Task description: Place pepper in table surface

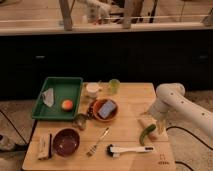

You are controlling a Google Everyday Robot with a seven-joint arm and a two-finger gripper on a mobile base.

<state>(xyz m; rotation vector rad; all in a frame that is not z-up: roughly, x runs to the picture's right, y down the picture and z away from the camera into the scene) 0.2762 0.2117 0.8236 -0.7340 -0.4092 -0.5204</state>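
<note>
Pepper (146, 135), slim, curved, green, just below gripper (152, 125) over table surface (131, 102); grip unclear.

Bench (134, 99): tan wood, grain visible. Directly on it: green tray (64, 90) left rear; white cup (92, 89) and pale green cup (114, 86) at rear; orange bowl (105, 110) centre; dark red bowl (66, 142), fork (98, 141), brush (128, 149) along front; pepper (146, 135) right front. Pincer (151, 126) just above the pepper

Green tray (75, 93) at back-left corner (orange fruit (67, 104) inside); dark bowl (66, 141) near front-left corner; brush (128, 149) along front edge; gripper (154, 126) by right edge.
</note>
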